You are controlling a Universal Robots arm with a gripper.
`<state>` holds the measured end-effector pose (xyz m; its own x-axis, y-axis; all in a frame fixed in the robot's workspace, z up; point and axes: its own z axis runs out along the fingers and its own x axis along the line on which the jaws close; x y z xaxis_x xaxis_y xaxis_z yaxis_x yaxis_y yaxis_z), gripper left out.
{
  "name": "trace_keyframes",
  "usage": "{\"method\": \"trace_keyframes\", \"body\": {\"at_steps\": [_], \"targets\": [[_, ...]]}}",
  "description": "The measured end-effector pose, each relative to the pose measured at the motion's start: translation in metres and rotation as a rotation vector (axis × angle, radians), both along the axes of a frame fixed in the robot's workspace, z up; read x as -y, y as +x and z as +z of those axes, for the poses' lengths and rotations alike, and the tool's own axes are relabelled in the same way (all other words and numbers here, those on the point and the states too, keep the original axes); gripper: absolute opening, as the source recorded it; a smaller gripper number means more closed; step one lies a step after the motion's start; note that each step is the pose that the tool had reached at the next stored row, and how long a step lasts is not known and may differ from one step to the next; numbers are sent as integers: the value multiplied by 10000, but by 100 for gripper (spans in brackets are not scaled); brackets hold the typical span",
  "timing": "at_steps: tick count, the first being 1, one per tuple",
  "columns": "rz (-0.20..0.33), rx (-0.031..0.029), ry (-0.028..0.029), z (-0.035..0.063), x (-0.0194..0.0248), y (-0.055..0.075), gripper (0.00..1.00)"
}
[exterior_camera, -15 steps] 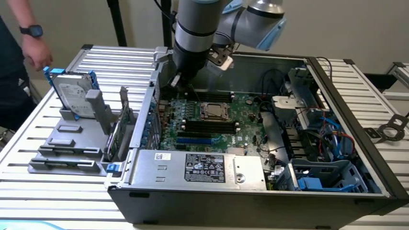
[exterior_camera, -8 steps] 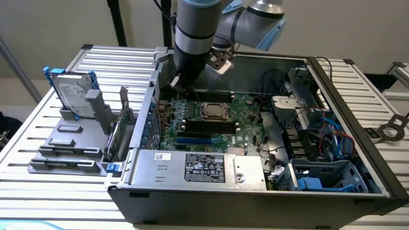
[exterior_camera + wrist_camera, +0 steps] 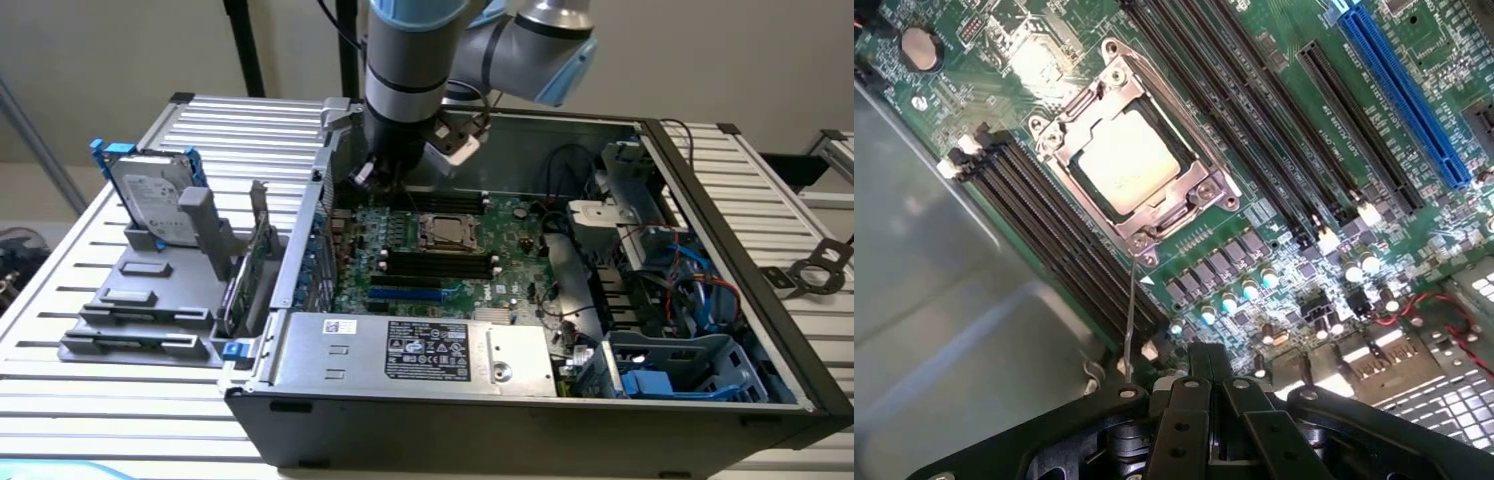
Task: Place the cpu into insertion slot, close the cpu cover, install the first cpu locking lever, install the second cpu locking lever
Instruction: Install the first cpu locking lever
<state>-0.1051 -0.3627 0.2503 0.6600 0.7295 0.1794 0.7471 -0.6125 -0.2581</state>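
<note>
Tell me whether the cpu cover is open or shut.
Shut: the cpu cover lies flat, framing the cpu in its window.

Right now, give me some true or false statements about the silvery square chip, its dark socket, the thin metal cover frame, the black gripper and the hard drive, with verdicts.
1. The silvery square cpu sits in the dark insertion slot. True.
2. The thin silvery cpu cover stands raised. False: it lies flat around the chip.
3. The black gripper holds the chip. False: it is shut, above the green motherboard, beside the socket.
4. The grey hard drive lies inside the black computer case. False: it stands outside, on the exterior view's left.
</note>
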Motion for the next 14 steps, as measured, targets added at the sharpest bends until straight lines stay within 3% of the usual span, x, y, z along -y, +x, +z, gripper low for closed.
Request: {"method": "trace_keyframes", "body": {"at_steps": [6, 14], "targets": [[-295, -3, 263, -35, -15, -6, 11], [-315, -47, 588, -57, -106, -6, 11]]}}
